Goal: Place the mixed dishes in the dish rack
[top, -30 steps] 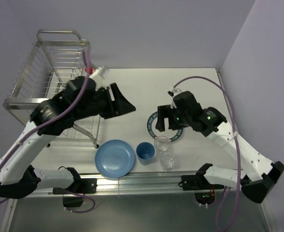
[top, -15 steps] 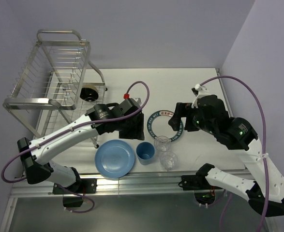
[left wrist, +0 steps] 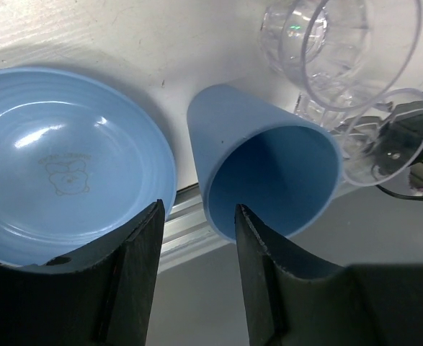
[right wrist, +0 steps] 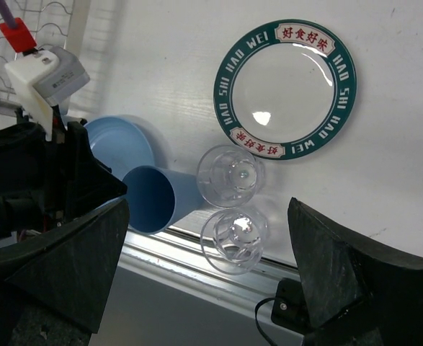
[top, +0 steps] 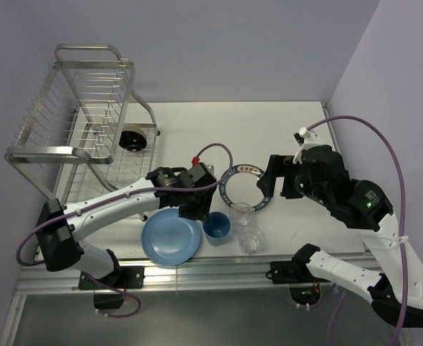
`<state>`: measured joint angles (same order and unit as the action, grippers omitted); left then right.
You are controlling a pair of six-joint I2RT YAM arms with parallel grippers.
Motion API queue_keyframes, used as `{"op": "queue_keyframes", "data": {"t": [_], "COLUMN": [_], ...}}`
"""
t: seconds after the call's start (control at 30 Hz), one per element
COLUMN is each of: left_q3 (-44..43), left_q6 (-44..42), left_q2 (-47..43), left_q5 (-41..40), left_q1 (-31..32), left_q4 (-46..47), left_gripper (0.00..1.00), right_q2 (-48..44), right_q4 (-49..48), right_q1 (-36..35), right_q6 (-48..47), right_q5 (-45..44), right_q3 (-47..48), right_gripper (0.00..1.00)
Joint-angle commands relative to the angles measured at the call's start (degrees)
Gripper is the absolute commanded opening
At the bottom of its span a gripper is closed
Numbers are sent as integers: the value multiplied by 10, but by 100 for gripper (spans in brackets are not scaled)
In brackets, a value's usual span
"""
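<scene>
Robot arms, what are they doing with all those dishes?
They are loading dishes into the metal rack. A black bowl already sits in it. The left claw is open, straddling the rim of the blue cup. The right claw hangs wide open above the lettered plate's rim. The blue plate and lettered plate lie on the table.

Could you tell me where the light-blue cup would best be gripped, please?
Likely from above, pinching its wall with one finger inside: the light-blue cup stands upright and open, clear glasses crowd its right, so take the side facing the light-blue plate.
</scene>
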<state>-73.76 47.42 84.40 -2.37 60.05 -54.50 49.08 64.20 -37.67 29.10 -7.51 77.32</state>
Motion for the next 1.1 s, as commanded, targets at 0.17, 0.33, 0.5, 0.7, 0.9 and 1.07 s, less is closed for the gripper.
{"op": "queue_keyframes", "data": {"t": [0.17,0.33,0.5,0.7,0.9,1.07], "left_q3": [41,55,51,-25,-274,-316], "left_q6": [-28,-31,-35,-24,-16,-51], "left_q2": [3,5,9,-23,-32,-106], "left_q5": [12,24,27,-24,-119,-171], "left_q1": [2,2,2,-3,-5,-5], "left_q4": [66,89,98,41,-109,11], "left_gripper": [43,39,20,0,0,0], "right_q2": [1,8,12,55,118,152], "right_q4": [5,14,22,32,33,-6], "right_q1": [4,4,4,4,8,58], "right_q6": [8,2,3,9,14,38], "right_q5": [-10,-19,-22,13,75,256], "right_q3": [32,44,60,110,214,263], "right_gripper": [98,98,98,98,98,98]}}
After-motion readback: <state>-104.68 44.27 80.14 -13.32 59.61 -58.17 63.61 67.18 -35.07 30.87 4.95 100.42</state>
